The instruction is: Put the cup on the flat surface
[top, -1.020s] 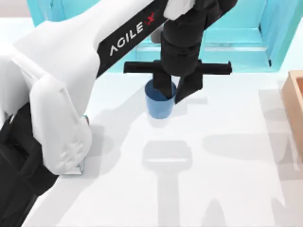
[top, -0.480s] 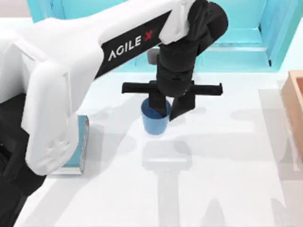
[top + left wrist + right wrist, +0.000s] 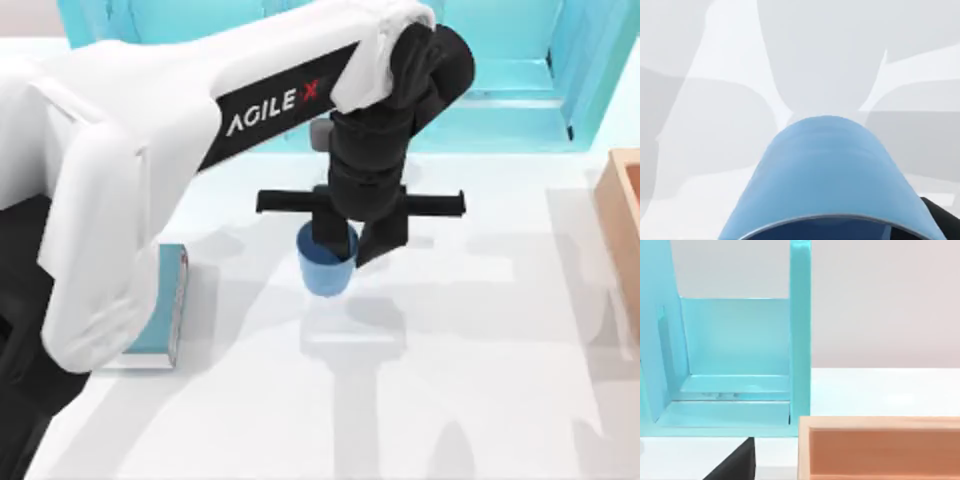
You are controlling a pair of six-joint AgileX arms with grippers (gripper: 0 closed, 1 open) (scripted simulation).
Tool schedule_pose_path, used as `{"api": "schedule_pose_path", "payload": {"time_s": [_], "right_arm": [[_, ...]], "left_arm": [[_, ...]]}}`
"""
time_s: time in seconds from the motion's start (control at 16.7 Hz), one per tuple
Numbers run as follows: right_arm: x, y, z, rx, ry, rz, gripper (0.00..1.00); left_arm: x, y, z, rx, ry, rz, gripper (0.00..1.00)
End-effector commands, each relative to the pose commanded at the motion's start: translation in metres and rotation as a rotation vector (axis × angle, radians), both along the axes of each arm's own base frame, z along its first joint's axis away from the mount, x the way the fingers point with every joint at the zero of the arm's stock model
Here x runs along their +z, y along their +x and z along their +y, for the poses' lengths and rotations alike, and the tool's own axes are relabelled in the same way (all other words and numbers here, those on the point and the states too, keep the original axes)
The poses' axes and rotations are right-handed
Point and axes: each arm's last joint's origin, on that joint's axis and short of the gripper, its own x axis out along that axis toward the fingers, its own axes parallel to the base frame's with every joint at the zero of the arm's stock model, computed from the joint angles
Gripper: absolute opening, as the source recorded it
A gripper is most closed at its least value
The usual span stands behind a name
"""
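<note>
Holding: left gripper (image 3: pixel 352 240) has the cup (image 3: pixel 326 268) by its rim, one finger inside the mouth and one outside, jaws clenched on the wall.
Cup position: near the middle of the surface (image 3: pixel 470 380), in front of the shelf (image 3: pixel 500 95) and to the right of the book (image 3: pixel 165 310). Whether its base touches the surface or hangs just above it cannot be told from the top view.
Left wrist view: cup (image 3: pixel 832 175) sits close under the camera, its outer wall toward the lens, white surface (image 3: pixel 715 60) beyond it.
Orientation: cup upright, mouth up, long axis vertical, narrower end down. No tilt is evident.
Handling, judged: small, rigid and light; smooth wall likely slippery, so a rim pinch may let it swing or slip if moved fast. Grip on the rim wall suits a straight vertical set-down.
Stage, judged: placement close to complete; release is not yet made.
Right arm: parked at the right, wrist camera facing the shelf (image 3: pixel 735 365) and a wooden box (image 3: pixel 880 447); state of its jaws cannot be told.
Risk, judged: opening before the base is seated could tip the cup.
</note>
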Motion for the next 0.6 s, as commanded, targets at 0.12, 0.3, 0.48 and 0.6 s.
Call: {"api": "schedule_pose_path", "payload": {"time_s": [0.12,0.3,0.48,0.6], "right_arm": [[0.0,0.0,0.0,0.0,0.0,0.0,1.0],[0.0,0.0,0.0,0.0,0.0,0.0,1.0],[0.0,0.0,0.0,0.0,0.0,0.0,1.0],[0.0,0.0,0.0,0.0,0.0,0.0,1.0]], "left_arm": [[0.0,0.0,0.0,0.0,0.0,0.0,0.15],[0.0,0.0,0.0,0.0,0.0,0.0,0.38],[0.0,0.0,0.0,0.0,0.0,0.0,0.6],[0.0,0.0,0.0,0.0,0.0,0.0,0.75]]}}
